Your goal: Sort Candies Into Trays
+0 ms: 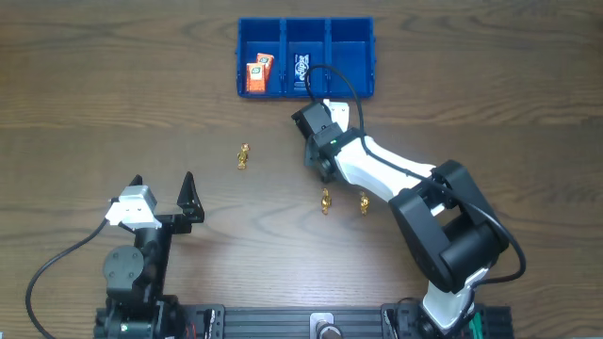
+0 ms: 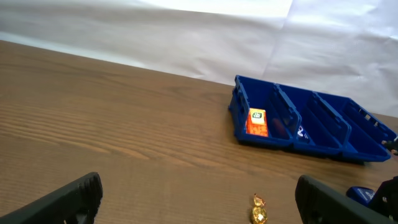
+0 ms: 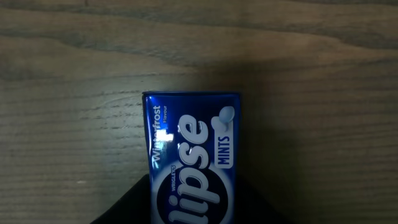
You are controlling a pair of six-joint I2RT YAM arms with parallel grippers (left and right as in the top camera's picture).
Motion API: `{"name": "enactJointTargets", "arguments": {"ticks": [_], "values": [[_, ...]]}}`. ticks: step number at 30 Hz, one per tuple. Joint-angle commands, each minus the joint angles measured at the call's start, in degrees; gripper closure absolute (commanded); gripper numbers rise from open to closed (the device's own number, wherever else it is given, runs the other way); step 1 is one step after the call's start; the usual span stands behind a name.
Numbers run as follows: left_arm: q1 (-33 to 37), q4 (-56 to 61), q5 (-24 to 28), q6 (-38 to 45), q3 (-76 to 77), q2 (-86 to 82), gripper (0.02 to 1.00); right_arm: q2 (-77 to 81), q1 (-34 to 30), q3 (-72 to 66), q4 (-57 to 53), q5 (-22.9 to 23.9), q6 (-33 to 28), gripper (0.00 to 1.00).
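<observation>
Right tool [image 1: 318,162] clamps one blue mint tin [image 3: 191,162], left tool [image 1: 162,185] stands apart, three gold candies [image 1: 244,156] lie loose.

Blue tray [image 1: 305,22]; blue mint tin [image 3: 191,162], white print; gold candies [image 1: 243,156]; brown woodgrain table [image 1: 113,94].

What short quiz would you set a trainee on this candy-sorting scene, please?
1. True or false: the left tool is open.
2. How many gold candies lie loose on the table?
3. What does the right tool hold? A: nothing. B: a blue mint tin. C: a gold candy.
Key: 1 true; 2 three; 3 B.
</observation>
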Motion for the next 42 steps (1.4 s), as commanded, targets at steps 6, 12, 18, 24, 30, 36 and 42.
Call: {"name": "enactJointTargets", "arguments": {"ticks": [6, 12, 18, 24, 30, 36, 42], "values": [[0.4, -2.4, -0.3, 1.0, -0.9, -0.3, 0.020, -9.0, 6.1, 3.4, -5.8, 5.2, 0.4, 0.713], [0.4, -2.4, -0.3, 1.0, -0.9, -0.3, 0.020, -6.5, 2.3, 27.8, -23.3, 7.6, -5.2, 0.715], [0.4, -2.4, -0.3, 1.0, -0.9, -0.3, 0.020, 6.1, -3.1, 49.5, -26.2, 7.5, -11.9, 0.713], [0.4, -2.4, -0.3, 1.0, -0.9, -0.3, 0.020, 17.6, -5.7, 56.0, -23.3, 3.9, -12.3, 0.700], [0.4, -2.4, -0.3, 1.0, -0.9, -0.3, 0.020, 22.2, -6.0, 56.0, -21.0, 1.5, -12.2, 0.698], [0.4, -2.4, -0.3, 1.0, -0.9, -0.3, 0.020, 22.3, -6.0, 56.0, -20.2, 1.5, -12.2, 0.689], [0.4, -2.4, -0.3, 1.0, -0.9, -0.3, 0.020, 22.3, -6.0, 56.0, -19.5, 1.5, -12.0, 0.522]]}}
